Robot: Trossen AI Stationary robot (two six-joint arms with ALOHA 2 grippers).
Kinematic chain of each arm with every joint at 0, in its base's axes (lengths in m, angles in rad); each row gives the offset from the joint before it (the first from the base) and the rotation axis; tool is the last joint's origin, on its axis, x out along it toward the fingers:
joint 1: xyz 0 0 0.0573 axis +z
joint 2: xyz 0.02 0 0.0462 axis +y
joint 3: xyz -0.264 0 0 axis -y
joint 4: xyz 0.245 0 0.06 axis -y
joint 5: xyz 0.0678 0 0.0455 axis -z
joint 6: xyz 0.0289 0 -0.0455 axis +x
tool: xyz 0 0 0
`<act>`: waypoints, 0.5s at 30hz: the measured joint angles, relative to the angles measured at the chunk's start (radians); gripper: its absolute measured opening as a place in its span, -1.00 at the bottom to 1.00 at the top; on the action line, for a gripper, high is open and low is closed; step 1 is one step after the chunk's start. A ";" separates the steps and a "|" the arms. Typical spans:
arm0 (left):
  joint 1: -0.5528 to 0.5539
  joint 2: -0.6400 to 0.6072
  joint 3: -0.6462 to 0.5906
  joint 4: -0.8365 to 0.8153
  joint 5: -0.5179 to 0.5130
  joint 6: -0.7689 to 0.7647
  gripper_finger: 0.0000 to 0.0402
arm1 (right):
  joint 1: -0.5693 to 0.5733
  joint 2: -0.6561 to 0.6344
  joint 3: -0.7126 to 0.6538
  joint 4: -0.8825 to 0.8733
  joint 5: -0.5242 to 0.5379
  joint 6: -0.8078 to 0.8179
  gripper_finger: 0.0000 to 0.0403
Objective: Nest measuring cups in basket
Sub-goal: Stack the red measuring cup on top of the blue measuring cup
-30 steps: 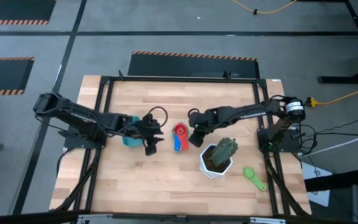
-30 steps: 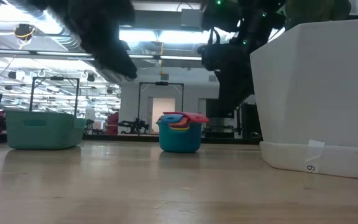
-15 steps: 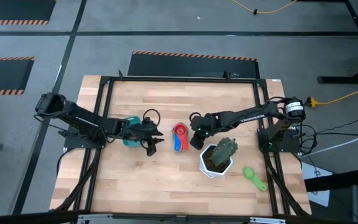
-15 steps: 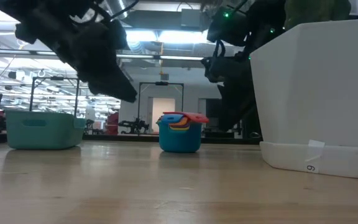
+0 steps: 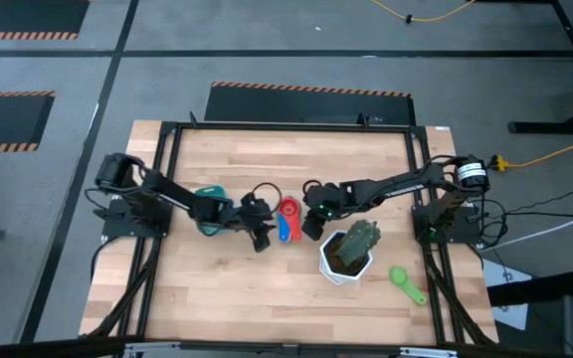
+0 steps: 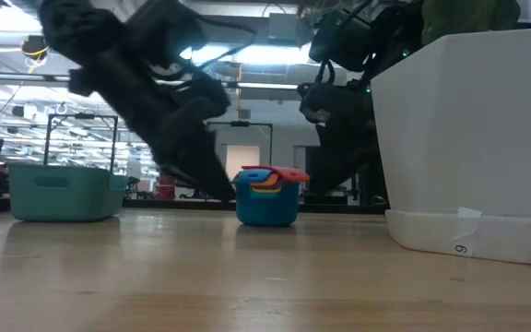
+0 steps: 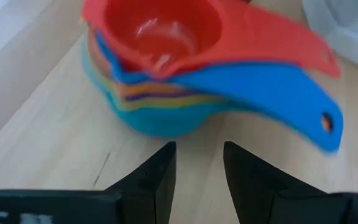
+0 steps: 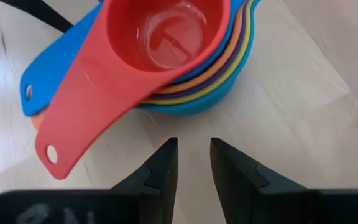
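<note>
Change: left gripper has advanced from beside the basket to the nested stack of measuring cups, fingers parted, empty | right gripper alongside, parted, empty | implies pickup pending | count: one stack mid-table, one stray green cup, one basket

Measuring cups nested in one upright stack mid-table, red on top, handles fanned to one side; a green cup lies well apart. Teal basket upright on the table, apart from the stack.
</note>
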 joint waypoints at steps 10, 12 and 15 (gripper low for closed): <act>0.007 0.052 0.115 -0.028 0.035 0.008 -0.36 | 0.000 0.000 0.000 0.046 -0.079 -0.005 -0.51; 0.007 0.052 0.117 -0.028 0.031 0.008 -0.36 | 0.000 0.000 0.000 0.049 -0.100 -0.004 -0.51; 0.007 0.052 0.117 -0.028 0.030 0.008 -0.36 | 0.001 0.000 0.000 0.051 -0.105 -0.006 -0.51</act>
